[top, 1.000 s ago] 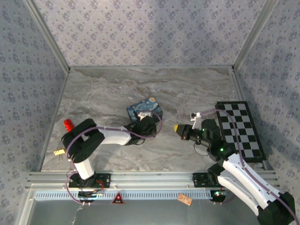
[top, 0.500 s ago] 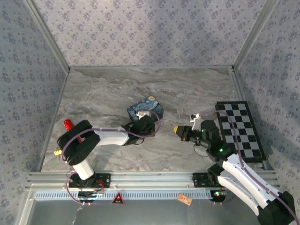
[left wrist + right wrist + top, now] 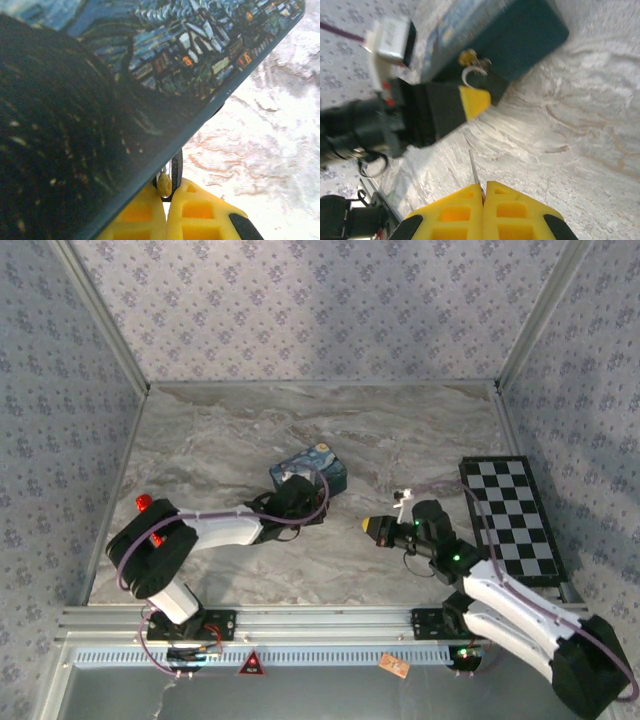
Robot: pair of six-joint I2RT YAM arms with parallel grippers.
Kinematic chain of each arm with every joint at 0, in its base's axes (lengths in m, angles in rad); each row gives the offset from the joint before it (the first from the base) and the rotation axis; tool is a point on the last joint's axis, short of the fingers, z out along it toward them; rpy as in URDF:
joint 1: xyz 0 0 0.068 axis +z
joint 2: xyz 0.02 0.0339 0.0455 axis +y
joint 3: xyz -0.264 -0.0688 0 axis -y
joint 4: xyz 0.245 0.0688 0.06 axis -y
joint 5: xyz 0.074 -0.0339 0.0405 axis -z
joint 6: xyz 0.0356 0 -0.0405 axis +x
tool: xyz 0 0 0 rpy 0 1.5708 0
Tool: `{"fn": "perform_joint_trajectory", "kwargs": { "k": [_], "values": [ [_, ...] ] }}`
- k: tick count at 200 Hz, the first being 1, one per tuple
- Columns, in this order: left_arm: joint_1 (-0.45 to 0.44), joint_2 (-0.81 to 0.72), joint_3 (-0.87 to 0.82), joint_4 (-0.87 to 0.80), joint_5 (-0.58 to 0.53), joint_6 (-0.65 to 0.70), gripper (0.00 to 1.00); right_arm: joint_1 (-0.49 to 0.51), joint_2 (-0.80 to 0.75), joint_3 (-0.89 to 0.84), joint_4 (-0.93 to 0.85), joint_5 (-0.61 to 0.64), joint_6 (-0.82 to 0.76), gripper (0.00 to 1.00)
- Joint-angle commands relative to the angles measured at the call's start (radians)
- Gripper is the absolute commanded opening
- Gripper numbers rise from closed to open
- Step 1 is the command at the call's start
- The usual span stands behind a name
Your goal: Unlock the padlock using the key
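- The right gripper (image 3: pixel 483 192) is clamping its fingers together on the key (image 3: pixel 474 167), which is sticking out past the fingertips, just right of the middle of the table.
- The left gripper (image 3: pixel 167 192) is shut empty beside the padlock (image 3: pixel 175 175) at the near side of the blue tin (image 3: pixel 200 50), at the table's centre.

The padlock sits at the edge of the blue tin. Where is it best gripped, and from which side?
Probably the small body of the padlock, pinched across its thin width and approached from the side away from the blue tin, which blocks it from behind. Gripping it this way seems to leave room for the key to approach.
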Motion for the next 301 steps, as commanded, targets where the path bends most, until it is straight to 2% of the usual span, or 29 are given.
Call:
{"fn": "perform_joint_trajectory", "kwargs": {
  "k": [1,67,125,203,301],
  "values": [
    [0.028,-0.065,0.000,0.087,0.126,-0.015,0.00,0.039,0.107,0.000,0.176,0.008,0.041,0.00],
    [0.101,-0.129,-0.025,0.106,0.287,0.011,0.00,-0.010,0.445,0.010,0.545,-0.113,0.144,0.00],
    [0.153,-0.172,-0.021,0.095,0.399,0.001,0.00,-0.081,0.610,0.058,0.753,-0.199,0.193,0.00],
    [0.200,-0.188,0.005,0.095,0.508,-0.031,0.00,-0.092,0.679,0.091,0.883,-0.252,0.221,0.00],
    [0.242,-0.204,0.003,0.130,0.532,-0.060,0.00,-0.096,0.682,0.060,0.908,-0.273,0.211,0.00]
  ]
}}
